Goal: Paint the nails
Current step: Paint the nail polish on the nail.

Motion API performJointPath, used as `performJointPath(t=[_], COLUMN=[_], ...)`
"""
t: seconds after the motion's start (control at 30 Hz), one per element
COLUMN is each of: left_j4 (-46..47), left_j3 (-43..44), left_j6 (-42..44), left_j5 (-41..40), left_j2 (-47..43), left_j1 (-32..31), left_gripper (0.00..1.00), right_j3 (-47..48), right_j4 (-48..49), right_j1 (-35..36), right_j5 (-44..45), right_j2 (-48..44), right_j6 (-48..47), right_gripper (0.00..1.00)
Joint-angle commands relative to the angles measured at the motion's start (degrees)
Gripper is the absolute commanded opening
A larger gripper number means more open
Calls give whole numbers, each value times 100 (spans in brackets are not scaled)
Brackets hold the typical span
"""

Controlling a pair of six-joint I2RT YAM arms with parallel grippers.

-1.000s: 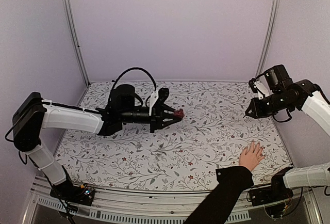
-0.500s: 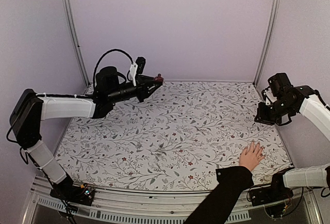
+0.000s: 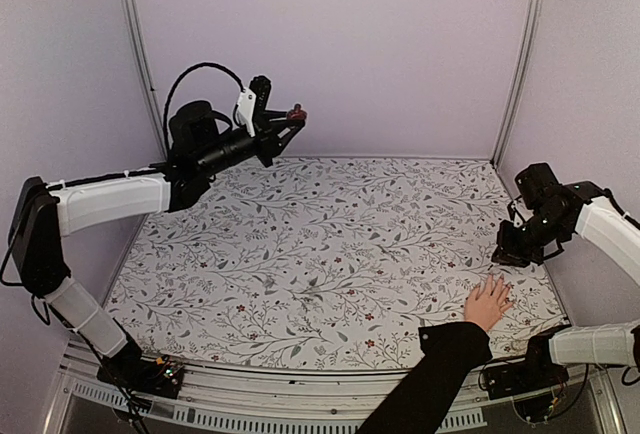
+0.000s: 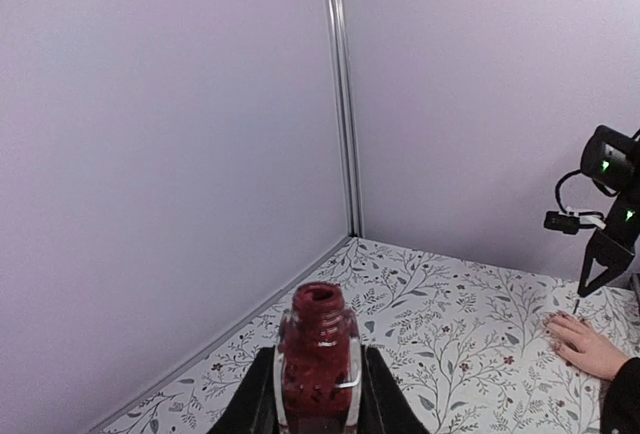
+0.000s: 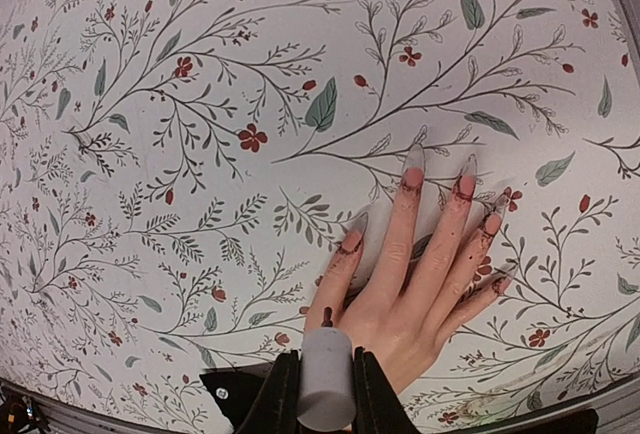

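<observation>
- Pinkish nails (image 5: 411, 168) tip a spread hand (image 5: 400, 289) lying flat on the floral table (image 5: 150, 154), near its front right corner (red smears mark several fingers).
- We see the right gripper (image 5: 325, 394) hovering close over that hand, pinched on a white cap (image 5: 325, 374).
- We see the left gripper (image 4: 318, 399) high up and well apart at the back left, clamping an open dark-red bottle (image 4: 318, 349).

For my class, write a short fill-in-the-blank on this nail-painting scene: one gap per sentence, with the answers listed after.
The left gripper is shut on an open bottle of dark ____ polish. The right gripper grips a ____ cap above the hand. The hand lies palm-down on the floral cloth, fingers ____.
Missing words: red; white; spread.
</observation>
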Motion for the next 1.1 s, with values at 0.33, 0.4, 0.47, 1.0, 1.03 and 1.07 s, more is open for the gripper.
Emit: performJointPath(t=[0.33,0.4,0.47,1.0,1.03,1.07], left_j4=[-551,-589,-595,-433,-435,-437], left_j3=[537,567,582,778,787,796], left_j6=[46,24,18,-267,-279,-281], left_j5=[50,105,126,323,339,357], left_j2=[185,252,309,697,711,725], left_j1=[438,491,517,653,654,653], left_gripper=[0,0,0,0,0,0], right_j3=[108,207,237,143,151,149], right_j4=[704,638,579,887,906,924], right_j1=[-750,-821,-853,-1138,-1139,-1138], right_j5=[-78,-83,-98,67,32,-8], right_j2=[772,955,1108,1514,1541,1557], right_j6=[-537,-661,-702,-976,-1002,-1033], right_gripper=[0,0,0,0,0,0])
